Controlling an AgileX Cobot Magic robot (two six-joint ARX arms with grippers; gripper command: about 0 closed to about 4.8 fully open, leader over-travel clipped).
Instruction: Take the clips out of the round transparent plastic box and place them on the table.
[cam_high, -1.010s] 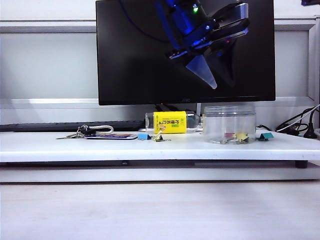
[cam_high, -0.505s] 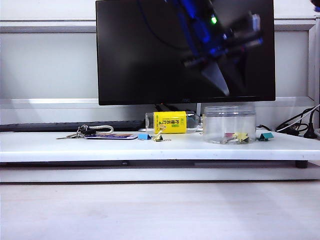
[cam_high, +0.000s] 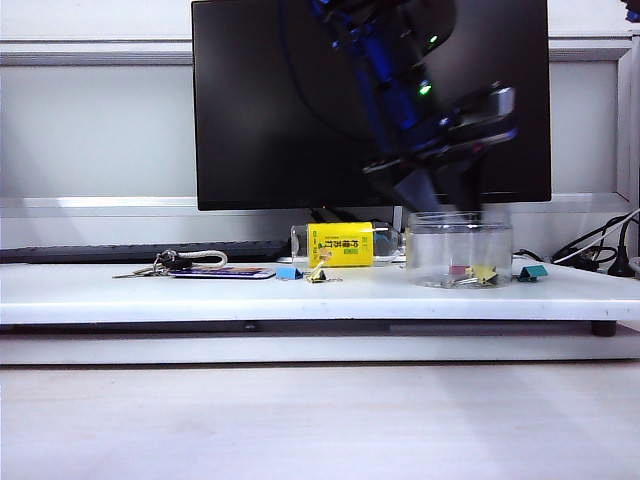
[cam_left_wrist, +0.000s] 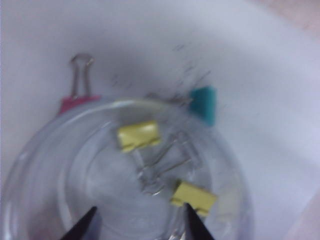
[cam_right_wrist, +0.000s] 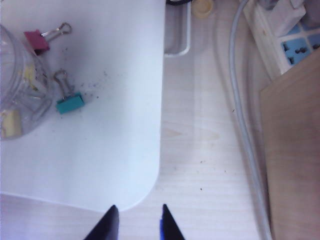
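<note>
My left gripper (cam_left_wrist: 140, 222) hangs just over the mouth of the box (cam_high: 459, 248), fingers half open and empty, tips pointing down into it. Two yellow clips (cam_left_wrist: 139, 135) lie on the box floor ahead of my tips, one near the middle, the other (cam_left_wrist: 195, 196) closer to one fingertip, their wire handles tangled between them. That nearer one looks like my easiest target: a short drop, straight down. The wall curves close around, so I judge there is little room to swing sideways; I should go in vertically.

The pink clip (cam_right_wrist: 37, 40) and the teal clip (cam_right_wrist: 69, 102) sit on the table (cam_right_wrist: 115, 150) just outside the box.

My right gripper (cam_right_wrist: 136, 222) is half parted, holding nothing, out past the table's rounded corner, well apart from the box
</note>
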